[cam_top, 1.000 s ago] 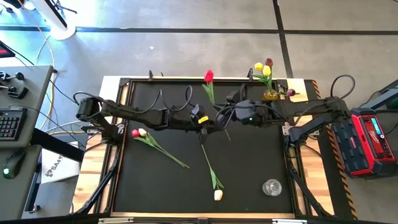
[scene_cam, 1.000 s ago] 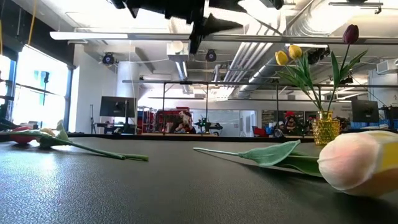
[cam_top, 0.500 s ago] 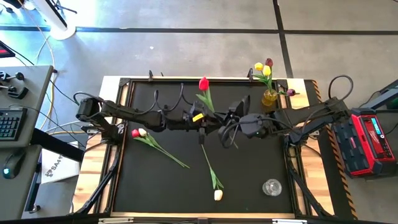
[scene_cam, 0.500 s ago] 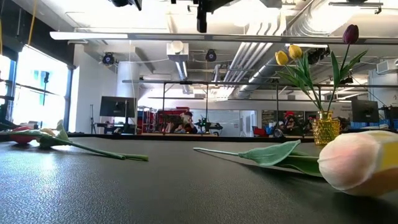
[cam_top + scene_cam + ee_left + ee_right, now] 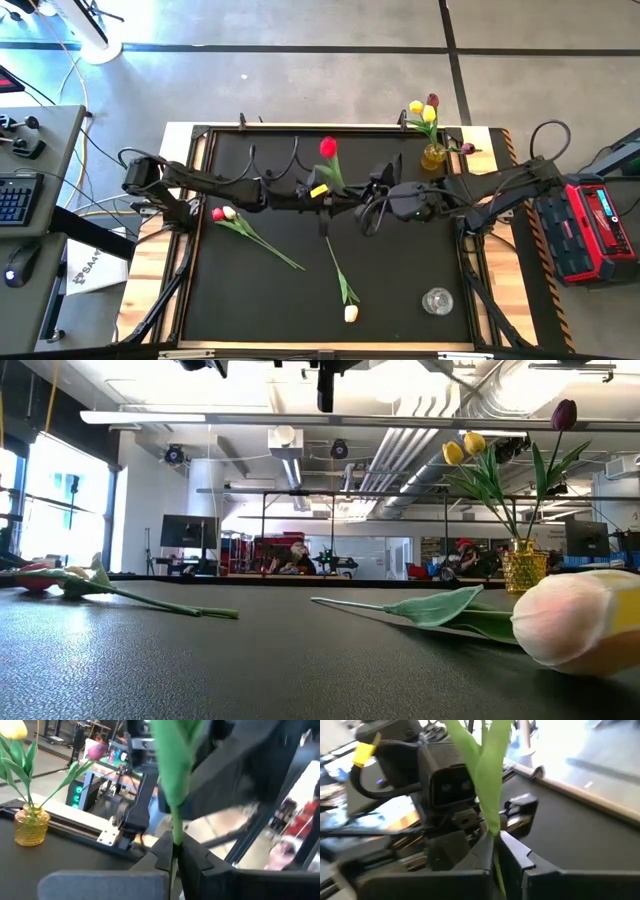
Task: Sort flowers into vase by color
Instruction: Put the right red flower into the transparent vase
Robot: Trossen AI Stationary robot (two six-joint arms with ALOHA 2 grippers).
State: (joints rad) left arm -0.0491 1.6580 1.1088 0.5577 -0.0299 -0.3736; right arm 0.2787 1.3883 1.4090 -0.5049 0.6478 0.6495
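Red tulip [image 5: 327, 148] mid-handover above table centre, both grippers pinching its stem.
Left gripper [image 5: 175, 851] and right gripper [image 5: 494, 845] each pressed tight on stem; likely next: one lets go, other carries it to a vase. Amber vase [image 5: 434, 154] far right holds yellow and maroon tulips. No readable writing.

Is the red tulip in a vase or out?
Out. The red tulip is held above the table, its stem pinched by both the left gripper and right gripper.
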